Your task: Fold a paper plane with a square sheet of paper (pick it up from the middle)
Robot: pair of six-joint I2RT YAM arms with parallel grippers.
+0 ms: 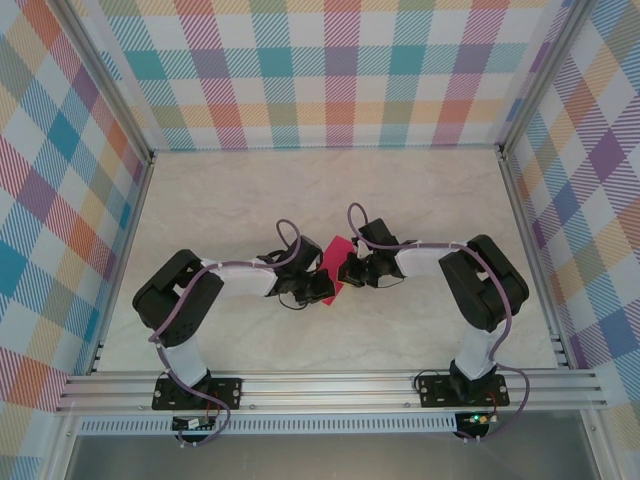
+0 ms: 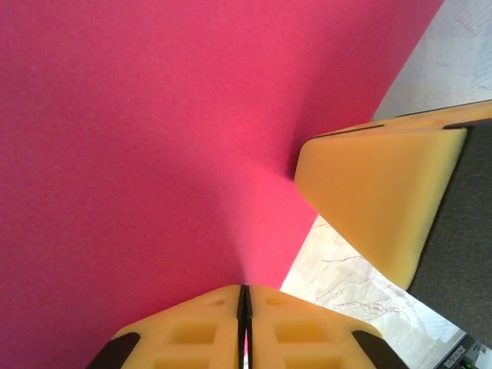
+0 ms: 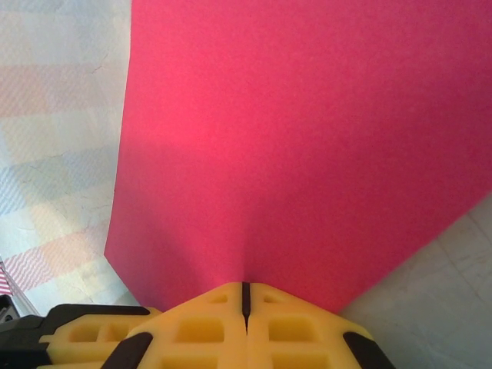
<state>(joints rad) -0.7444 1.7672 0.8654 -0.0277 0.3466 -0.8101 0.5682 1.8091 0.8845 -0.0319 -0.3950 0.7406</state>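
1. The left wall [image 1: 50, 200] is a panel of pastel plaid in teal, orange, purple and yellow, framed by a slanting aluminium post [image 1: 100, 80].
2. The table [image 1: 230, 200] is pale, marble-patterned and bare around the arms. A ribbed aluminium rail [image 1: 330, 385] runs along its near edge and carries both arm bases.
3. The left gripper [image 2: 244, 296] reaches in toward the table's middle. Its yellow pads are closing on an edge of the square sheet of paper [image 2: 154, 138], with a slight gap still between them.
4. The magenta sheet is at the table's centre, between the two grippers. From above, much of it is covered by them.
5. The right gripper [image 3: 245, 292] faces the left one, just beside it. Its jaws are closed tight on the sheet's edge. In the left wrist view, one of its fingers [image 2: 377, 192] touches the paper.
6. The back wall [image 1: 330, 70] and the right wall [image 1: 590, 180] carry the same plaid.
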